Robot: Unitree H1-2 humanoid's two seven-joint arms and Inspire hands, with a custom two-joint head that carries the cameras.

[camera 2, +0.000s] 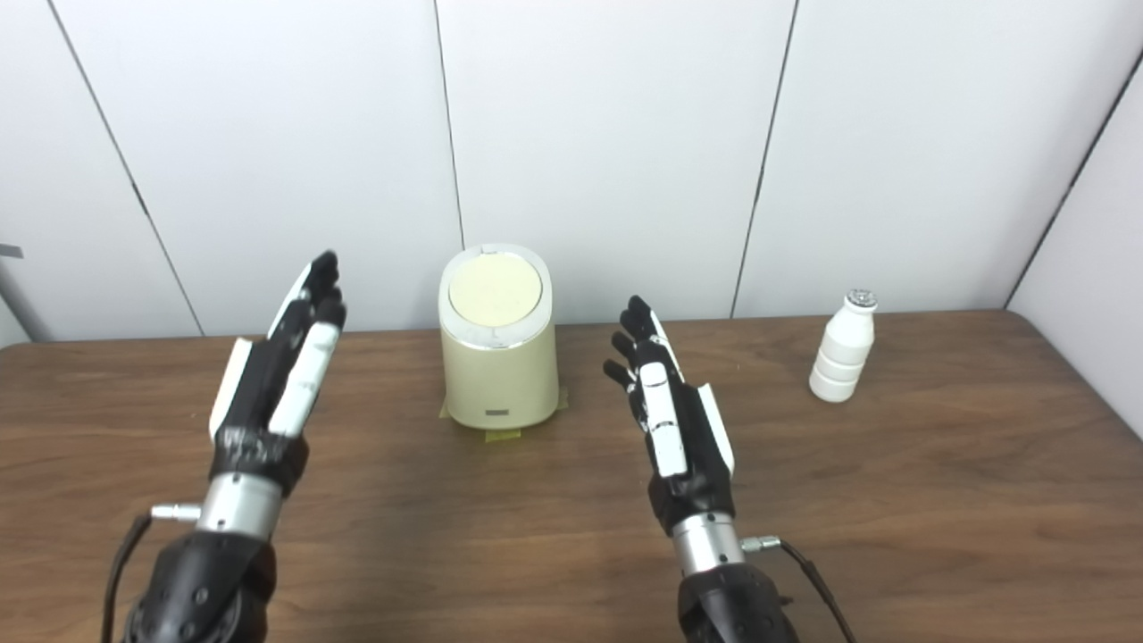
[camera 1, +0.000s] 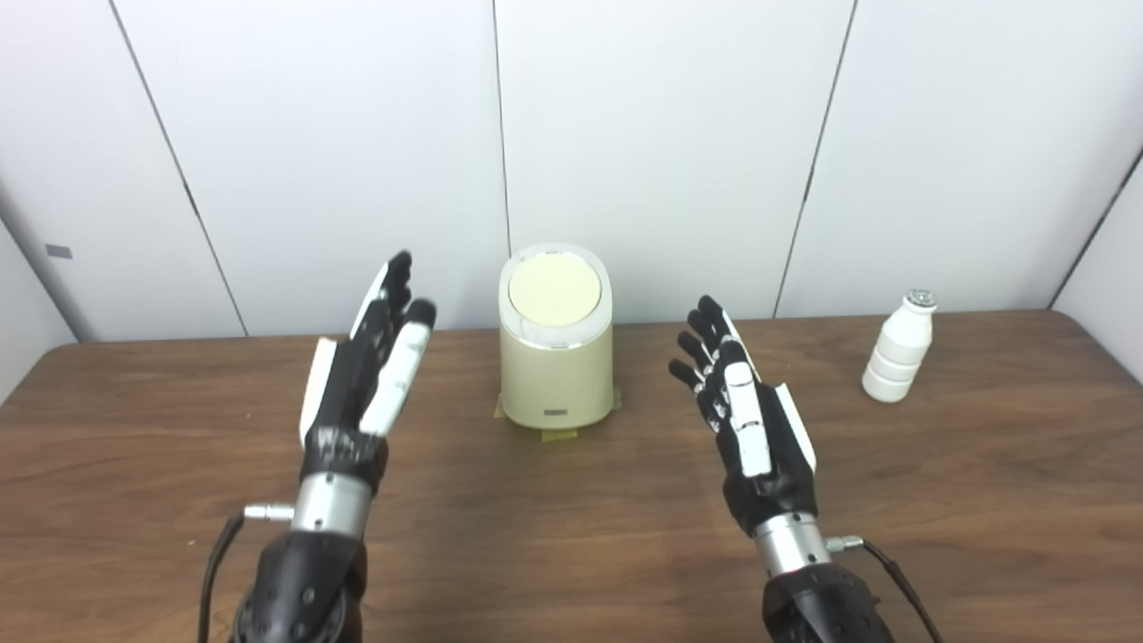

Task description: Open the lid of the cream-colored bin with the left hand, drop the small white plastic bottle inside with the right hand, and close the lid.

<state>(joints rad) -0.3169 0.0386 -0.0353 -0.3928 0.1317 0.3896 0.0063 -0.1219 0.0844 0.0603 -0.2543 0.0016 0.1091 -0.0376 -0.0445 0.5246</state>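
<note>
Cream-colored bin [camera 1: 556, 357] upright at tabletop [camera 1: 571, 500] rear centre, lid [camera 1: 554, 290] shut, yellow tape tabs [camera 1: 558, 435] under base. Small white plastic bottle [camera 1: 898, 348] upright, well right of bin. Left robot hand [camera 1: 366, 375] raised left of bin, fingers extended, empty. Right robot hand [camera 1: 746, 411] between bin and bottle, fingers spread, empty.

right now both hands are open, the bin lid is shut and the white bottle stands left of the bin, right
Not quite: the bottle stands right of the bin, as the left eye view shows. The left hand and right hand are open, and the lid is shut.
</note>
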